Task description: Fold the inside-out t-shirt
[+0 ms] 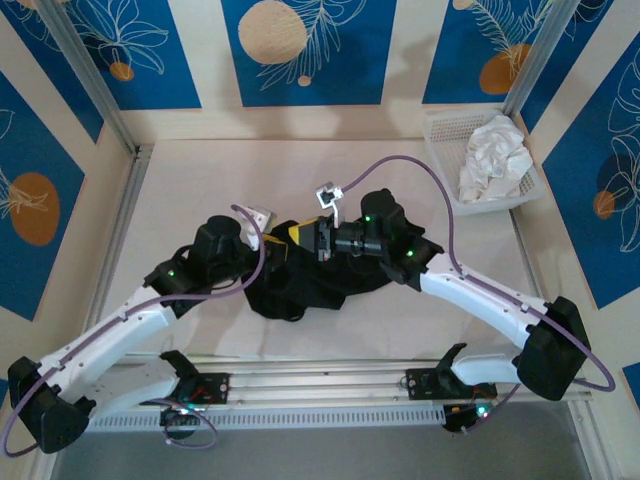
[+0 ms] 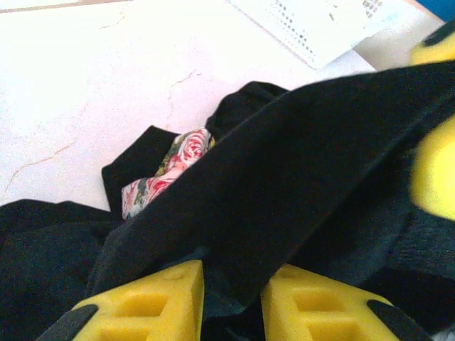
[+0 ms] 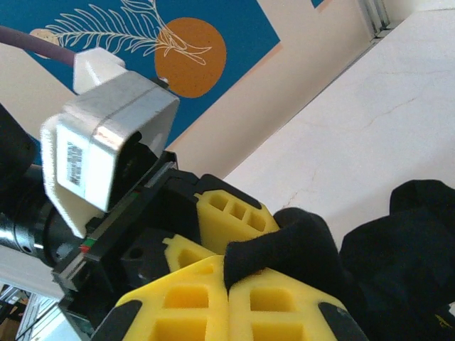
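Observation:
The inside-out t-shirt (image 1: 300, 285) lies bunched in a black heap at the middle of the table, under both wrists. My left gripper (image 1: 272, 240) stands open, its yellow fingers (image 2: 142, 305) apart with a taut band of the black cloth (image 2: 284, 185) running down between them. A red and white patterned patch (image 2: 170, 167) peeks out of the folds. My right gripper (image 3: 227, 280) is shut on a fold of the t-shirt (image 3: 298, 245) and faces the left one, almost touching it. In the top view the right gripper (image 1: 312, 238) meets the left above the heap.
A white basket (image 1: 440, 135) with a crumpled white garment (image 1: 495, 160) stands at the back right. Its perforated wall (image 2: 313, 21) is just beyond the cloth. Metal rails edge the table at left (image 1: 125, 215) and front (image 1: 320, 360). Bare tabletop (image 1: 230, 170) lies behind the heap.

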